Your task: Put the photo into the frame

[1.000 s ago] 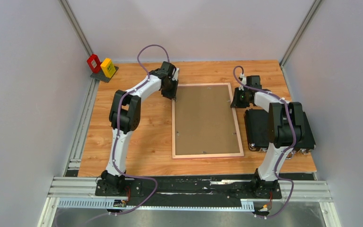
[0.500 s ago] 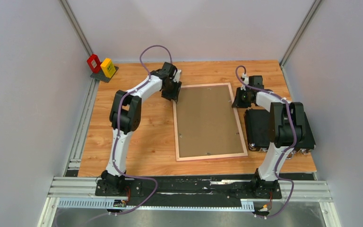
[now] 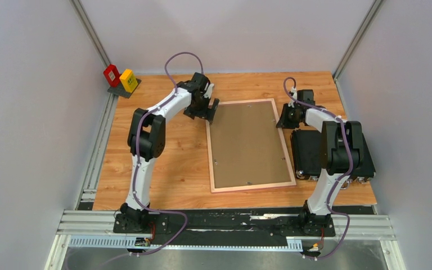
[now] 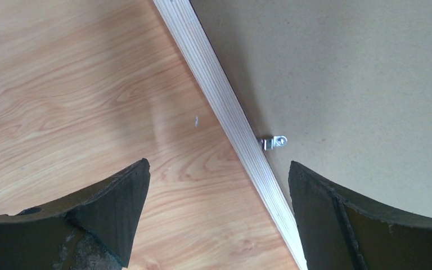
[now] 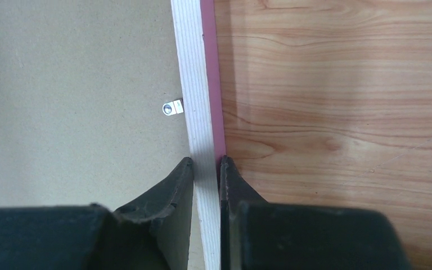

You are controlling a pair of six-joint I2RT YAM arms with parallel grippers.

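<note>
Fingers of my left gripper [image 4: 218, 164] are spread wide and empty, straddling the left rail of the large, thin-bordered, light-wood picture frame [image 3: 210, 152], which lies back up. My right gripper [image 5: 206, 160] pinches its right rail. The frame's long axis runs away from me, between both arms. The photo is not in view.

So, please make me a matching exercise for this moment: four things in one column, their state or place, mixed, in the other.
1. left gripper
2. right gripper
3. frame
4. black case

a. shut on the frame's right rail
b. lying back up on the table
c. open over the frame's left rail
d. right of the frame

Pairs: 1-c, 2-a, 3-b, 4-d.
</note>
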